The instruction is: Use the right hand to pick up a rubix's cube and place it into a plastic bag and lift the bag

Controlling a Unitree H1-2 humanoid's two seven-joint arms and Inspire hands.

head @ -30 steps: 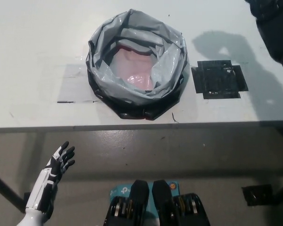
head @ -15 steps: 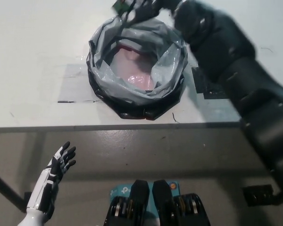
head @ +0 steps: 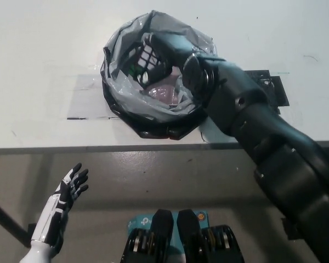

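The flat white worktop (head: 38, 49) carried a rolled-down grey plastic bag (head: 120, 104) near its front edge. Just left of the bag lay a pale grey tape patch (head: 85, 98), and right of it a black square mat (head: 271, 87).

A white table (head: 38, 49) fills the far half of the view, its near edge running straight across the picture. A pale grey taped patch (head: 88, 98) is seen on its left part and a black taped patch (head: 274, 87) on its right. Below the edge, a grey-olive floor (head: 153, 181) is seen, lightly scuffed. A dark table leg (head: 3, 219) is seen at the near left. Soft, even light falls over the tabletop.
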